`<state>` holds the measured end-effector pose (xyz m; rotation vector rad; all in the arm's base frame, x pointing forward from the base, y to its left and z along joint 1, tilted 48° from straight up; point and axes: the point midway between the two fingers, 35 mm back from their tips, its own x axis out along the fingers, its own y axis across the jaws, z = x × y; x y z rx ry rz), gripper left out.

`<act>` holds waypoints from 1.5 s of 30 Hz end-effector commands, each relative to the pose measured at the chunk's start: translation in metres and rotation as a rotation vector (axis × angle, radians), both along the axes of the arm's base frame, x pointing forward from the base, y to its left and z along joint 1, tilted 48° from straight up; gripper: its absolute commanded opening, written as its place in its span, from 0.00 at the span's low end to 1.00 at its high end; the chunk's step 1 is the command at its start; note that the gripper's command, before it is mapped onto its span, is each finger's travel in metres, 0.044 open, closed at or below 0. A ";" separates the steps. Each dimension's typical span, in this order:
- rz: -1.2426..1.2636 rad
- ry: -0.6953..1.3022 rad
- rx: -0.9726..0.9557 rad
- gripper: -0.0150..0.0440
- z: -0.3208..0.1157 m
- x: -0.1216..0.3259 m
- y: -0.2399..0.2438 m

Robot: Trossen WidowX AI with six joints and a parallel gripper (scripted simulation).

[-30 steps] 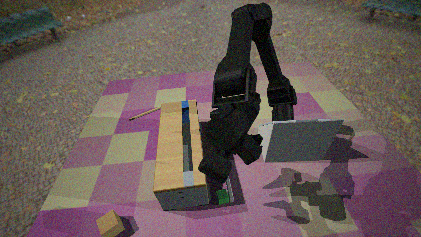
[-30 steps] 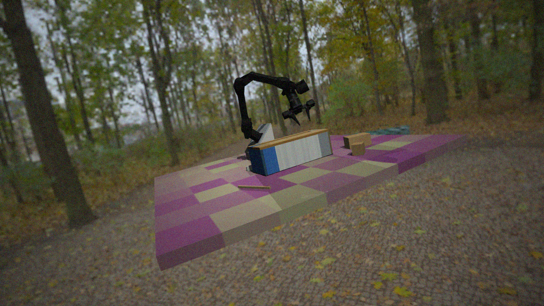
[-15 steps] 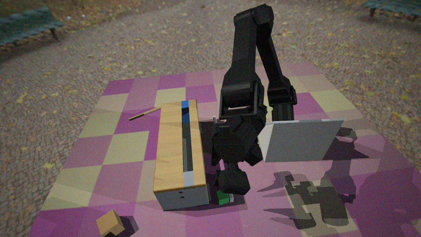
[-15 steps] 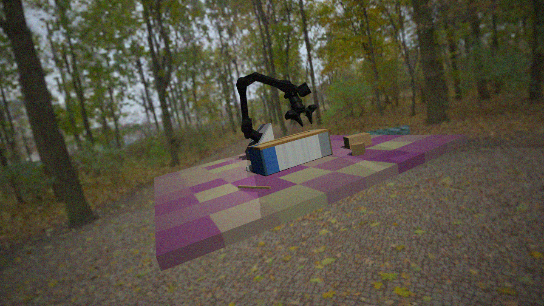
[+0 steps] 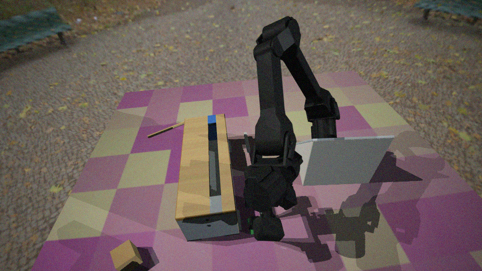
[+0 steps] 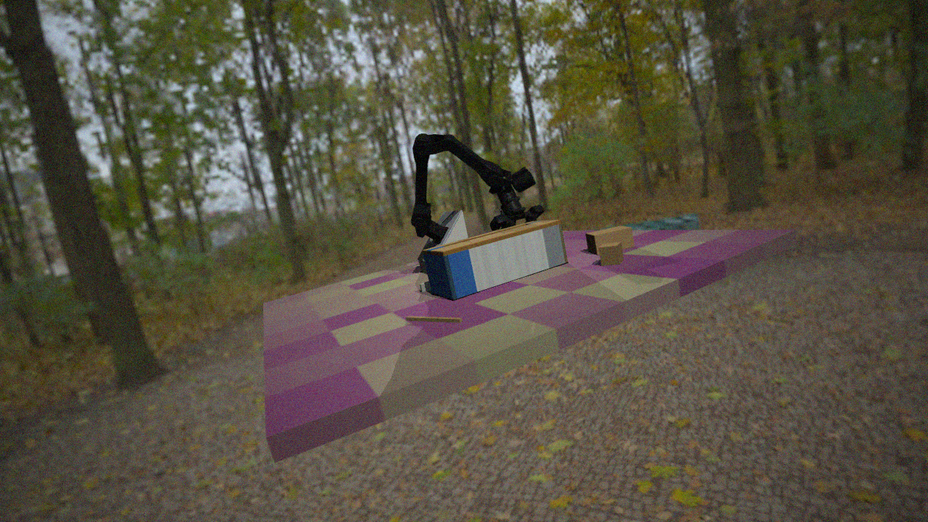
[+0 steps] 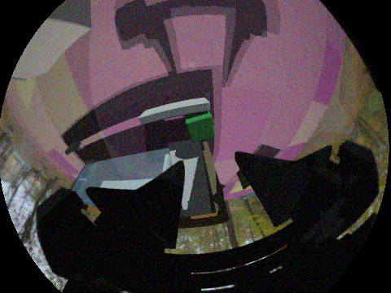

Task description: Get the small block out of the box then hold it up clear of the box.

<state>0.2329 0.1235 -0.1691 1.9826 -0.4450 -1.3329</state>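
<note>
Green block (image 7: 200,126): we see it on the bench (image 7: 261,93), beside the box (image 5: 205,175).
End effector (image 7: 208,176): fingers parted, nothing gripped, block just beyond the tips.

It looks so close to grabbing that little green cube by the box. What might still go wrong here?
The green block lies hard by the box and a thin grey strip, so one of the open jaws might strike either and shove the box. The gripper is still short of the block; closing now would probably catch nothing. From above, the arm nearly hides the block.
</note>
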 end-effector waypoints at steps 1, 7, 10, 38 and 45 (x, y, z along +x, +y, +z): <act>0.002 0.009 -0.014 0.74 -0.006 -0.002 -0.008; 0.002 0.009 -0.014 0.74 -0.013 0.000 -0.015; 0.002 0.009 -0.014 0.74 -0.017 0.000 -0.018; 0.002 0.008 -0.018 0.56 -0.040 0.001 -0.045; 0.002 0.008 -0.018 0.35 -0.040 0.001 -0.044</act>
